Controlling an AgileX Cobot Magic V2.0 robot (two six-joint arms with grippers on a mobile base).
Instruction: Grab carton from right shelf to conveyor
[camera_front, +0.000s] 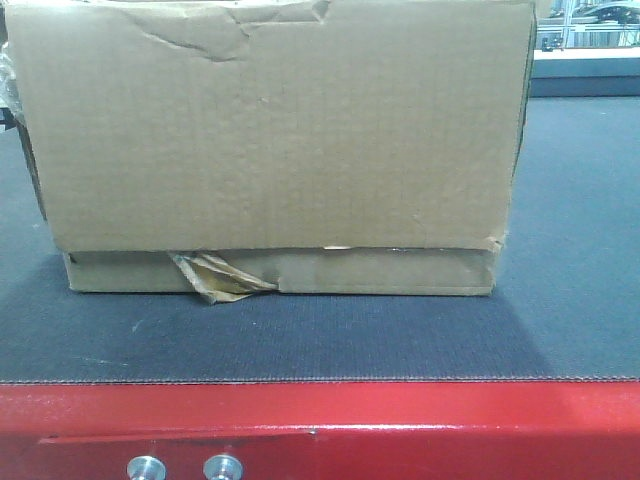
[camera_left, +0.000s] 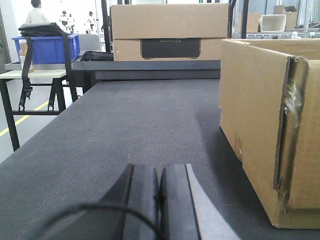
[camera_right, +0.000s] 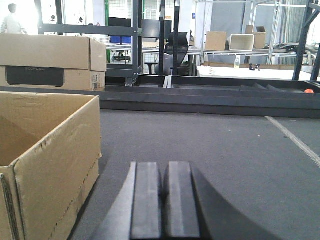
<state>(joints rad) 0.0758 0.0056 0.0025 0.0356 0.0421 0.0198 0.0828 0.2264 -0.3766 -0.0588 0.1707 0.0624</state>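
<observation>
The carton, a wide brown cardboard box with a dented top edge and a wad of amber tape at its lower left, rests on the dark grey conveyor belt behind the red frame edge. In the left wrist view the carton stands to the right of my left gripper, whose black fingers are pressed together, empty, low over the belt. In the right wrist view the open-topped carton is to the left of my right gripper, also shut on nothing. The shelf is in the background.
Two silver bolts sit in the red frame. Another large cardboard box stands beyond the belt's far end. A blue bin rests on a side table at left. Racks and tables fill the background.
</observation>
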